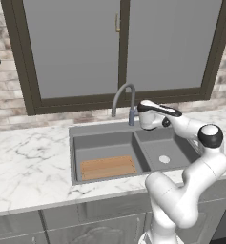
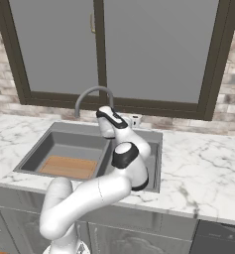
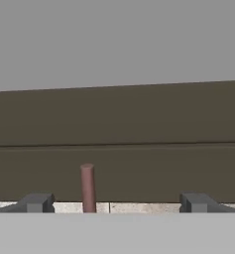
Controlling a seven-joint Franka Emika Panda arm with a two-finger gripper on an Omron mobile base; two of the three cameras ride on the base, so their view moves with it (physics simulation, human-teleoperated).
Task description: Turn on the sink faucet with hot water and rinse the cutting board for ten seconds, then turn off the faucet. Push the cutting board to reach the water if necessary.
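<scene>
The light is even and soft, with no single source to be picked out; the window (image 1: 119, 47) panes are a flat, dull grey and throw no glare. The marble bench (image 1: 28, 162) is the brightest surface, pale and clean, without hot spots. Shadows are faint: the sink (image 1: 105, 143) walls are only a shade darker than its floor, and the arm (image 2: 94, 193) casts no clear shadow. Both base views are a little soft and coarse, with jagged edges along the window frame. Straight lines stay straight to the corners. The hand view is dimmer and flatter, its brown band (image 3: 139, 144) smooth and slightly blurred.
</scene>
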